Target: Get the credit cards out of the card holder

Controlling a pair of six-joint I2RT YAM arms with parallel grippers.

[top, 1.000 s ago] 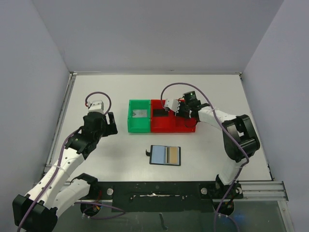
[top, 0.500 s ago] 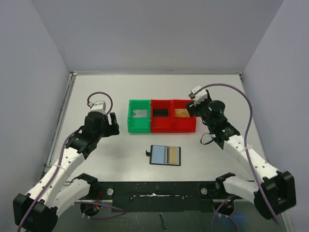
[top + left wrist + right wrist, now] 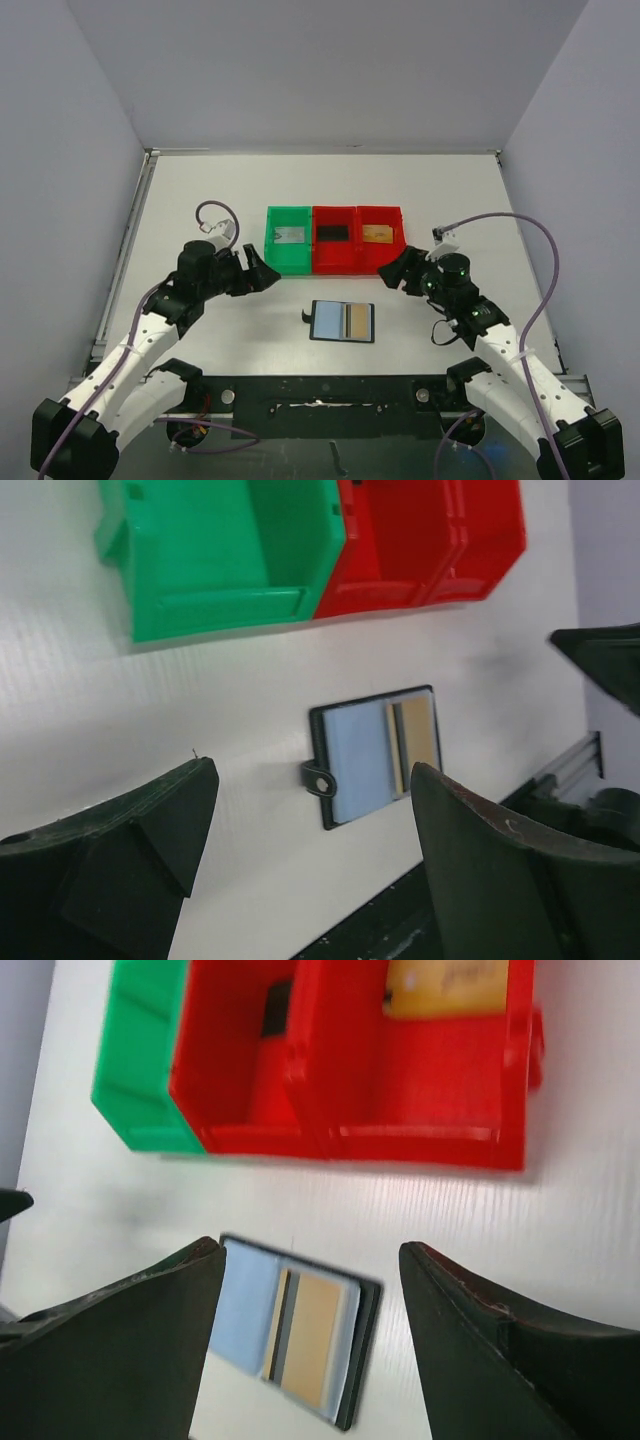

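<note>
The card holder [image 3: 342, 321] lies open and flat on the table, strap tab to the left. A gold card [image 3: 318, 1342] with a dark stripe sits in its right pocket [image 3: 414, 732]. Three more credit cards lie in the bins: a pale grey one [image 3: 290, 235] in the green bin, a black one [image 3: 333, 233] in the middle red bin and a gold one [image 3: 377, 234] in the right red bin [image 3: 445, 985]. My left gripper [image 3: 262, 274] hovers open to the upper left of the holder [image 3: 375, 755]. On the holder's upper right my right gripper [image 3: 400, 270] is open and empty, with the holder [image 3: 300, 1340] to the lower left of its jaws.
The green bin [image 3: 272, 250] and the two joined red bins [image 3: 360, 262] stand in a row behind the holder. A black rail [image 3: 330, 392] runs along the table's near edge. Grey walls close in the table on three sides.
My right gripper left the right red bin, where a gold card now lies, drew back toward the near side and opened. My left gripper swung right toward the holder.
</note>
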